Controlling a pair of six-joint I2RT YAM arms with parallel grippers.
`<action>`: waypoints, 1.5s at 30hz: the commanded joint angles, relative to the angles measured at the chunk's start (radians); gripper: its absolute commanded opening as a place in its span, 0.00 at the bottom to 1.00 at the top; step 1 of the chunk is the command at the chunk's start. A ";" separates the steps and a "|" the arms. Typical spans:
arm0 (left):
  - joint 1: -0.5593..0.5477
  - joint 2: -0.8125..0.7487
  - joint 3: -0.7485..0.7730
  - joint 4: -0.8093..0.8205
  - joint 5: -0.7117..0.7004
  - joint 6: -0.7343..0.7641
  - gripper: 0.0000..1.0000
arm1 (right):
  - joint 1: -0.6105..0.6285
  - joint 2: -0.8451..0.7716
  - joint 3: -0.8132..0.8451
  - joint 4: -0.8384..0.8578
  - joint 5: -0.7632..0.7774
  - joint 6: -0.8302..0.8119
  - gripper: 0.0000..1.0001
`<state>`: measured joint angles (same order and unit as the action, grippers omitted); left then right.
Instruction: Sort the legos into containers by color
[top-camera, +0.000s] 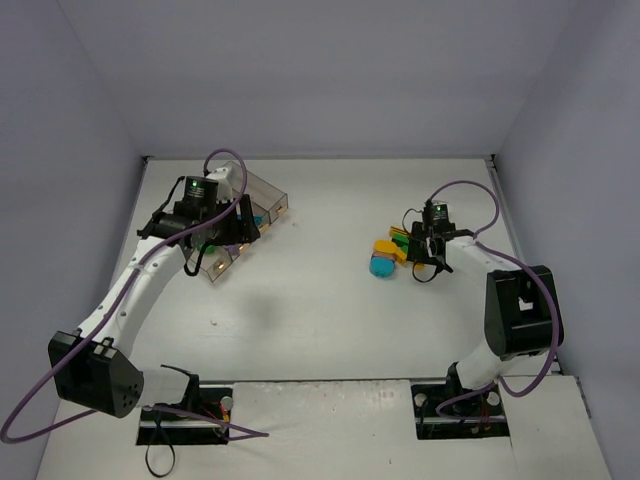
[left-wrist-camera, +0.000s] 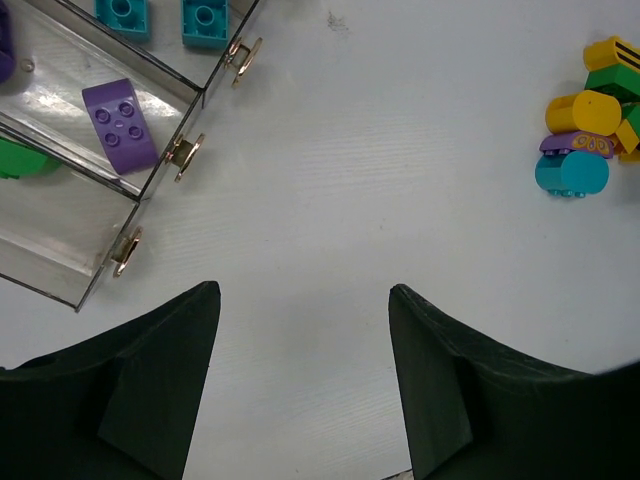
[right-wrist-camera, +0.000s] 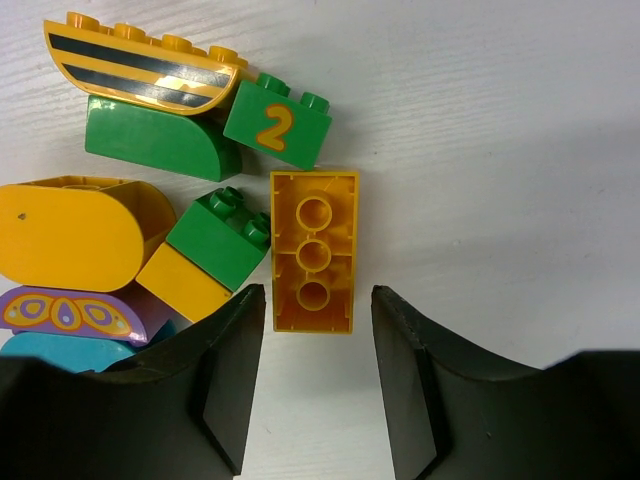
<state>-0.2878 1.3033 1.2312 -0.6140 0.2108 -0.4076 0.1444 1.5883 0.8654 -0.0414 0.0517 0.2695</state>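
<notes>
The white table (top-camera: 330, 300) in front of my two bases is carrying everything. The clear containers (top-camera: 268, 192) are sitting on it at my far left, angled to its edges. Well apart from them, on my right, the loose legos (top-camera: 392, 255) are lying in one tight cluster. An orange-yellow brick (right-wrist-camera: 313, 250) is lying hollow side up, just beside a green brick marked 2 (right-wrist-camera: 278, 125). A rounded yellow piece (right-wrist-camera: 75, 235) and a cyan piece (right-wrist-camera: 60, 352) are resting nearby.
</notes>
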 joint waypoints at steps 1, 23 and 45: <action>0.001 -0.030 0.028 0.017 0.018 -0.017 0.62 | -0.006 0.002 0.009 0.021 0.007 0.013 0.43; -0.008 -0.049 0.043 0.028 0.129 -0.030 0.62 | -0.009 -0.100 -0.006 -0.003 -0.036 -0.019 0.00; -0.258 0.177 0.287 0.299 0.455 -0.321 0.74 | 0.343 -0.689 -0.080 0.092 -0.345 -0.196 0.00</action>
<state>-0.5175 1.4540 1.4685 -0.4007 0.6388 -0.6727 0.4564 0.9131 0.7757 -0.0517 -0.2443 0.0834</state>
